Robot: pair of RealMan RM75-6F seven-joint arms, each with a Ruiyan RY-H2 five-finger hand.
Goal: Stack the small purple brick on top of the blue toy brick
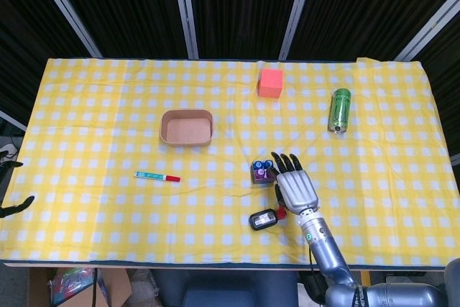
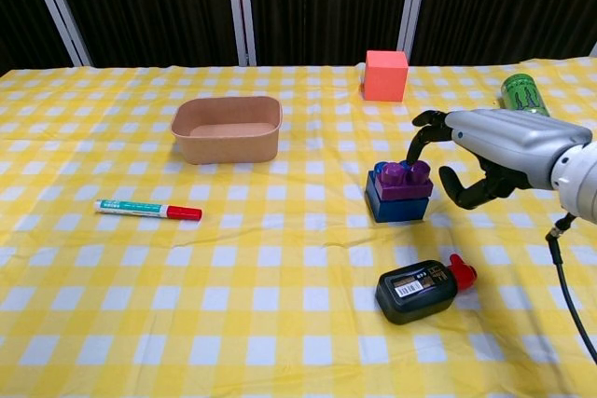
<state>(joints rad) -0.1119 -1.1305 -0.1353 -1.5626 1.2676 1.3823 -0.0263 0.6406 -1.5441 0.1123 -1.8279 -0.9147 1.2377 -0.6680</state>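
I work in what looks like a lab test bay: a table [image 1: 86, 91] under a yellow checked cloth, with black curtains [image 1: 237, 5] and metal struts at twelve o'clock.

No wording can be read; the green drink can [image 2: 524, 91] bears a clawed mark, the black flat bottle's white label [image 2: 411, 285] and the marker [image 2: 147, 209] print are too small
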